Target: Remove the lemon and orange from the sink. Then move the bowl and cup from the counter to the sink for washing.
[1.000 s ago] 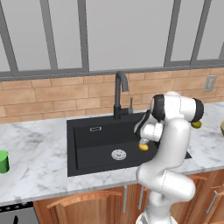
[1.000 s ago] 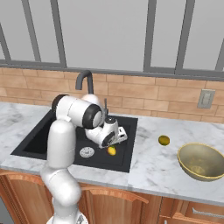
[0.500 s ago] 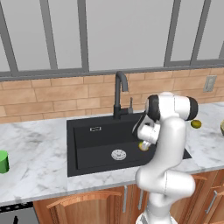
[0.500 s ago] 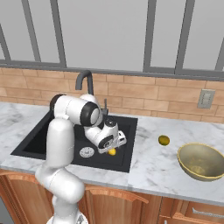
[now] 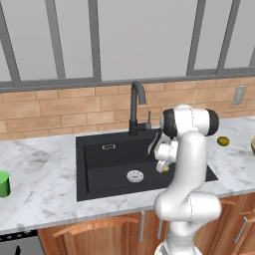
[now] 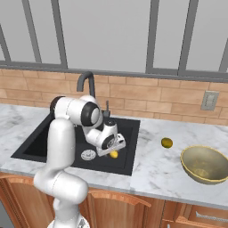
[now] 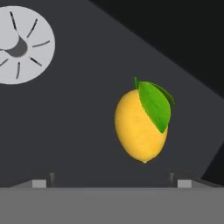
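Note:
The bright yellow lemon (image 7: 141, 124) with a green leaf lies on the floor of the black sink (image 7: 87, 144), right of the silver drain (image 7: 19, 43). My gripper (image 7: 112, 181) hangs open just above the lemon, which sits ahead of the gap between the two fingertips (image 7: 42, 179). From the right base, the gripper (image 6: 116, 144) is low in the sink (image 6: 40, 133), right over the lemon (image 6: 114, 154). The orange (image 6: 166, 143) rests on the counter right of the sink. The golden bowl (image 6: 200, 178) stands at the far right. The green cup (image 5: 4, 184) stands on the counter at the far left.
A tall black faucet (image 5: 135, 107) rises behind the sink, close to my arm. A brick wall with an outlet (image 6: 209, 100) runs along the counter's back. Marble counter stretches on both sides of the sink.
My hand has sunk a little lower into the sink toward the lemon, and the upper arm has leaned slightly. The fruits, bowl and cup have stayed put.

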